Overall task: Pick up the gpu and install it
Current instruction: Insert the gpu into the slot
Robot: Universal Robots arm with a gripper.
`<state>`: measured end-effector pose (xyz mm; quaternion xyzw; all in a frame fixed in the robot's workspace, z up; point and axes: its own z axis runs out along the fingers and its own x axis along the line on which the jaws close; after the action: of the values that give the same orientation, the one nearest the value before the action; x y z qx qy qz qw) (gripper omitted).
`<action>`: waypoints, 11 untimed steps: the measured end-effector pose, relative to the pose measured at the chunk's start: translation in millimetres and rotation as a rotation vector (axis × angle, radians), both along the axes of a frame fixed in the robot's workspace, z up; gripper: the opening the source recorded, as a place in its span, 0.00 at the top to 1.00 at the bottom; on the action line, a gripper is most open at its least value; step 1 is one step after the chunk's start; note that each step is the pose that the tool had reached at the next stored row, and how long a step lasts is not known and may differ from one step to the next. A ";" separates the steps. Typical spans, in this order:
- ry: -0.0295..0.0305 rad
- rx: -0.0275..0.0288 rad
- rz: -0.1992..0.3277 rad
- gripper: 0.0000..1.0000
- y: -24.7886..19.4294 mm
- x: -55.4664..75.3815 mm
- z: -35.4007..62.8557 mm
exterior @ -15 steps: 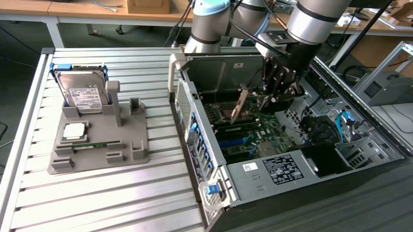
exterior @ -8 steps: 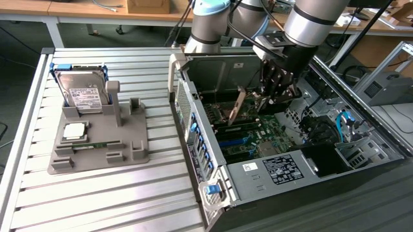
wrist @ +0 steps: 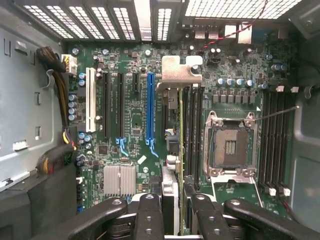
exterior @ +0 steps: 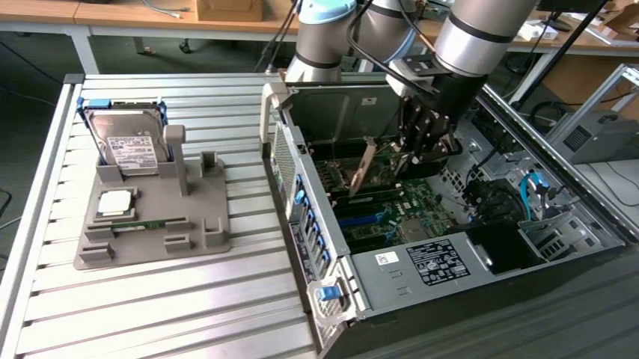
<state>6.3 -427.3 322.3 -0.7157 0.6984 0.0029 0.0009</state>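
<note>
Pincer (wrist: pixel 178 216) around gpu (wrist: pixel 176 75), apparently above motherboard (wrist: pixel 134 102).

Wooden desks (exterior: pixel 130 13) behind slatted table (exterior: pixel 150 299)

No text legible; hard drive label (exterior: pixel 128 146), case stickers (exterior: pixel 439 263) too small to read.

The silver-grey tubular robot arm with pale blue joint caps (exterior: pixel 469 34) stands at the upper right of the exterior view, pointing steeply downward, with a black wrist block (exterior: pixel 432 75) under its last silver link. Beneath it the black multi-fingered gripper (exterior: pixel 420 153) hangs near vertical. In the wrist view its dark metal fingers (wrist: pixel 150 215) press both faces of the gpu (wrist: pixel 180 145), a thin pale card seen edge-on.
</note>
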 end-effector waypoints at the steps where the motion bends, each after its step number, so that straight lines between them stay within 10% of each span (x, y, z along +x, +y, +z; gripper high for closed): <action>1: 0.0000 -0.0001 0.000 0.73 0.0 -0.3 -0.7; 11: 0.0001 -0.0003 0.000 0.73 -1.1 -10.7 -10.2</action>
<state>-4.5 -428.4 312.1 -0.7156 0.6985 0.0028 0.0008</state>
